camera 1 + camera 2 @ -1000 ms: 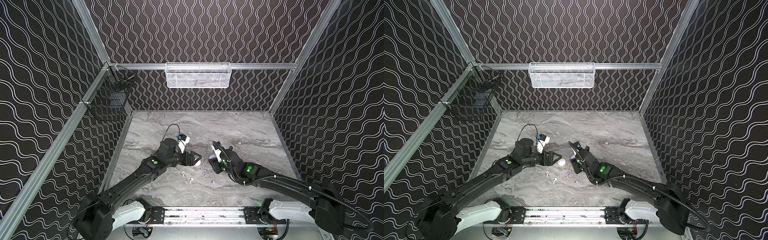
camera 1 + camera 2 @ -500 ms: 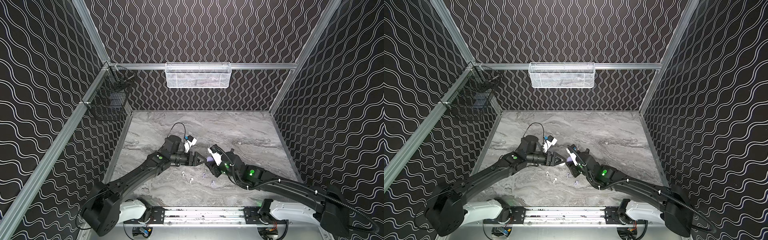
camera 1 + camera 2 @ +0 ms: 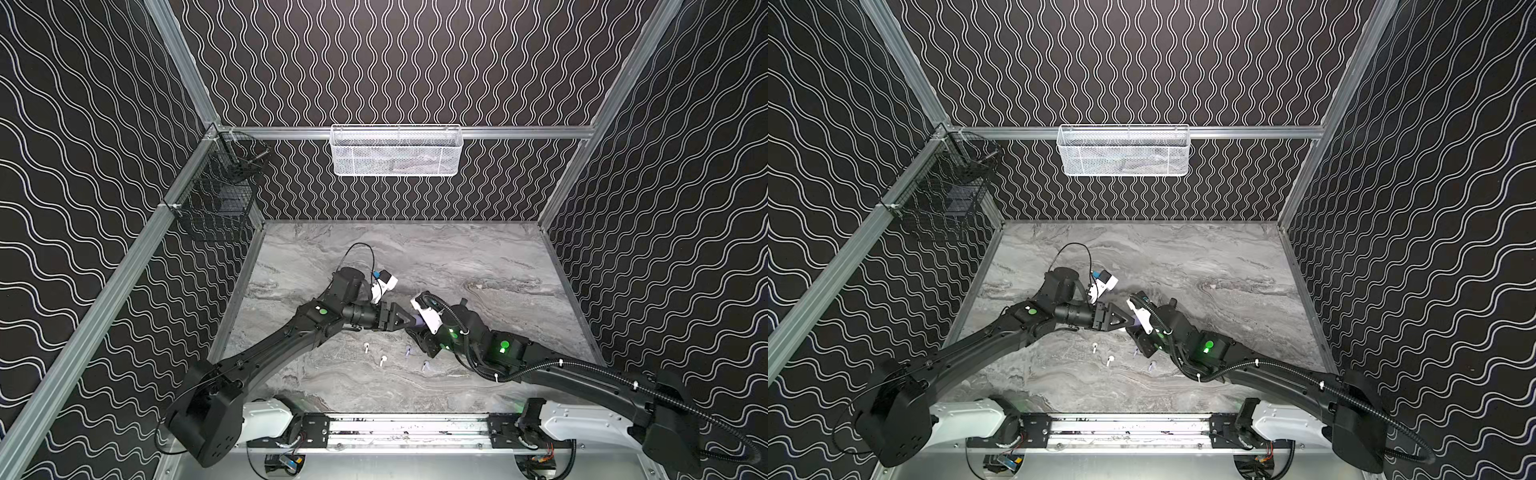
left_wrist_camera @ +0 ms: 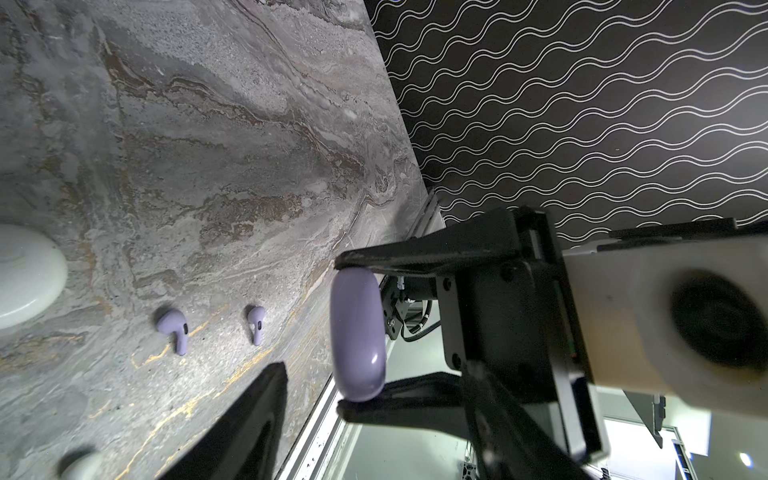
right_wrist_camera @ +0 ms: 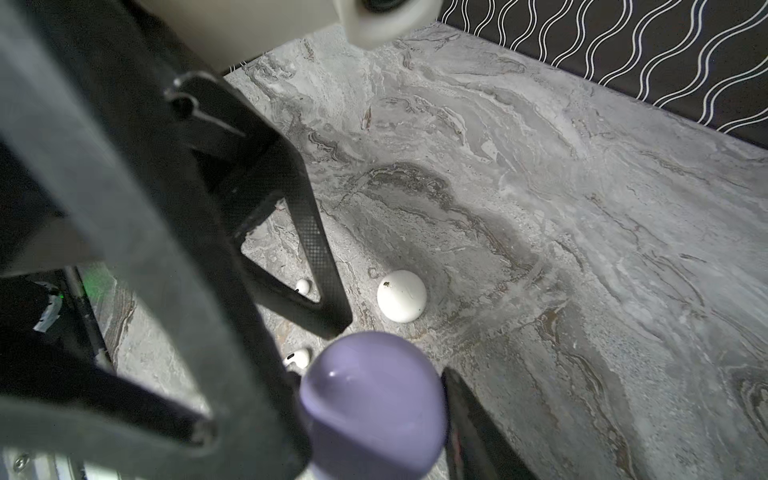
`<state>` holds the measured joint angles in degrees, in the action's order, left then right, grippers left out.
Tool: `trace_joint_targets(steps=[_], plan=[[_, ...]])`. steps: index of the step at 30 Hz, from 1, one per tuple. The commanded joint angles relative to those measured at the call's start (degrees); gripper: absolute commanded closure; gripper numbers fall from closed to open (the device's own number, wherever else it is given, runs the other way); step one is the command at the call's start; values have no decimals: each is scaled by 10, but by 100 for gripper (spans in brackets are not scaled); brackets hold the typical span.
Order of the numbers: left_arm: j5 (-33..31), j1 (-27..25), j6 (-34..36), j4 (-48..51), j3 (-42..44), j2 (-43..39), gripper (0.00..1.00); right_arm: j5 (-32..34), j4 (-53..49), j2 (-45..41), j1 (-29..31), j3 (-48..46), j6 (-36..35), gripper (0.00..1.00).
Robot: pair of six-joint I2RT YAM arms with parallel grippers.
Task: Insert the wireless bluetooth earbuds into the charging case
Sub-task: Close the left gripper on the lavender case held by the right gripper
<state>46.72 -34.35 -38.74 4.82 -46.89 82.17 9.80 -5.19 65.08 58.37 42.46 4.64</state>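
While right fingers (image 4: 415, 255) clamp lilac case (image 4: 357, 332) | left fingers (image 5: 320, 257) spread beside it | earbuds (image 4: 174, 330) on table (image 4: 208, 145)

A: Straight ahead?
B: Right tool (image 4: 340, 336), closed on a lilac case (image 4: 357, 332) held edge-on in the air, one dark finger at each end.
A: And on the table (image 4: 208, 145)?
B: A lilac earbud (image 4: 174, 328) and a second lilac earbud (image 4: 255, 322) lying near each other, apart. Farther along, a white case (image 4: 25, 282), partly cut off.
A: Closest to the lens?
B: Left tool (image 4: 266, 399), two blurred fingers showing, spread apart, touching nothing. Beside it a pale blur (image 4: 79, 465), impossible to name.
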Motion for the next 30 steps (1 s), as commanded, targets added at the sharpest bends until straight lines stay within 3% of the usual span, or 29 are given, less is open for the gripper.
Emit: trace_joint_targets(steps=[1, 30], plan=[[11, 3, 17, -2, -2, 5, 32, -1, 4, 0, 1, 11, -20, 71], [41, 3, 32, 2, 0, 4, 69, -6, 10, 46, 1, 48, -50, 72]])
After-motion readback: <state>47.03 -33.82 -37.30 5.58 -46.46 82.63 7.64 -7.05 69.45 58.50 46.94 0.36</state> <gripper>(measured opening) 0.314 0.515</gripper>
